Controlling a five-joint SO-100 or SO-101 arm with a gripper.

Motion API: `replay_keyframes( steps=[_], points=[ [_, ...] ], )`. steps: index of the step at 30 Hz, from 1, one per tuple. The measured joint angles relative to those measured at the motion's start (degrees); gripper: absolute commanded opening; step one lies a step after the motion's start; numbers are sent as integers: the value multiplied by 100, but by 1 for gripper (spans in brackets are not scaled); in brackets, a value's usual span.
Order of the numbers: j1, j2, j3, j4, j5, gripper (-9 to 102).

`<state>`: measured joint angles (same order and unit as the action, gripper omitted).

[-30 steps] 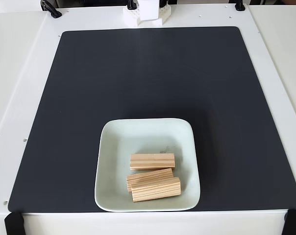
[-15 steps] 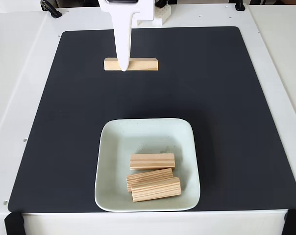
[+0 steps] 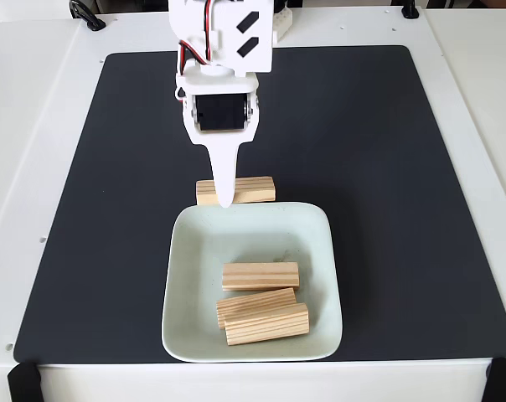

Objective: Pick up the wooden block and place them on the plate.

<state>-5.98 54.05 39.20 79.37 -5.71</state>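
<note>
Fixed view: gripper seems clamped on a wooden block just behind the plate; next, lower onto it.

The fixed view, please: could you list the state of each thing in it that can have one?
White two-finger tool: shut on a light-pine wooden block, carried level at the plate's far rim.
Pale mint square plate: holding three pine blocks, flat.
Black mat: flat on the white table.
</note>
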Motion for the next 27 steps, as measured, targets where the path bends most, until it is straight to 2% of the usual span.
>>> replay_keyframes(
  steps=[9, 18, 27],
  points=[
    [-132, -492, -396, 0, 0, 0],
    [-158, -562, -633, 0, 448, 0],
    [-246, -562, -633, -615, 457, 0]
  ],
)
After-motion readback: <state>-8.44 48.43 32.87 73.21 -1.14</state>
